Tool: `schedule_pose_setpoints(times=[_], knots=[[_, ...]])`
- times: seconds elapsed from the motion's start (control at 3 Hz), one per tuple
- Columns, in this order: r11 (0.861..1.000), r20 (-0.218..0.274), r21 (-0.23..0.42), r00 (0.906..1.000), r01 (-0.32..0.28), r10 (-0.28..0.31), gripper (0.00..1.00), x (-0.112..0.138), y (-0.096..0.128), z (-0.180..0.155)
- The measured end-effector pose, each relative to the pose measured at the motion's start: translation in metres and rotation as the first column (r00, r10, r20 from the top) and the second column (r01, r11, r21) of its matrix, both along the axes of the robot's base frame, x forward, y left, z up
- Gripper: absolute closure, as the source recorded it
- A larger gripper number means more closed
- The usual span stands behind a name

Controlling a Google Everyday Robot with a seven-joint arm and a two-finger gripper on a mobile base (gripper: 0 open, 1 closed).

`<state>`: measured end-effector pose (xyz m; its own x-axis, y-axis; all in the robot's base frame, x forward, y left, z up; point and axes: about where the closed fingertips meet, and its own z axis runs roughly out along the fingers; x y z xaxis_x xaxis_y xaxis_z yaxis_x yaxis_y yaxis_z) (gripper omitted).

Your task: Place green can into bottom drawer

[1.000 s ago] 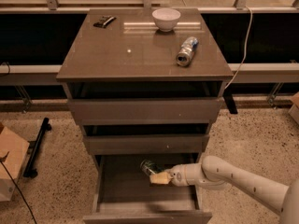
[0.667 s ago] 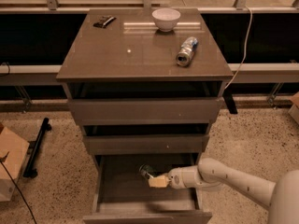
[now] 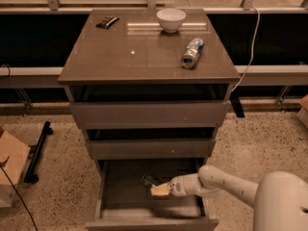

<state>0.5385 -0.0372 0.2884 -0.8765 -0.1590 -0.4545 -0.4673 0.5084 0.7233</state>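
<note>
end effector (image 3: 157, 189) slightly lower, further left, inside bottom drawer (image 3: 122, 190)

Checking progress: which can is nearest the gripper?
The green can in the bottom drawer, right beside the gripper; the other can lies atop the cabinet.

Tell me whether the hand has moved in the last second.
Yes. The hand, inside the bottom drawer by the green can, has shifted down toward the drawer's floor and a little left.
</note>
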Motion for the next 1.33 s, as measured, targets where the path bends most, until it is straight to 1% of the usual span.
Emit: schedule_pose_setpoints(times=[0.33, 0.67, 1.0, 1.33], knots=[[1.000, -0.036, 0.010, 0.9993, 0.005, -0.005, 1.00, 0.008, 0.004, -0.031], [0.998, -0.072, 0.036, 0.9965, 0.045, -0.042, 1.00, 0.015, 0.004, -0.064], [0.996, -0.127, 0.030, 0.9887, 0.084, -0.079, 0.97, 0.016, 0.003, -0.099], [0.995, -0.161, 0.006, 0.9824, 0.097, -0.095, 0.73, 0.014, 0.003, -0.118]])
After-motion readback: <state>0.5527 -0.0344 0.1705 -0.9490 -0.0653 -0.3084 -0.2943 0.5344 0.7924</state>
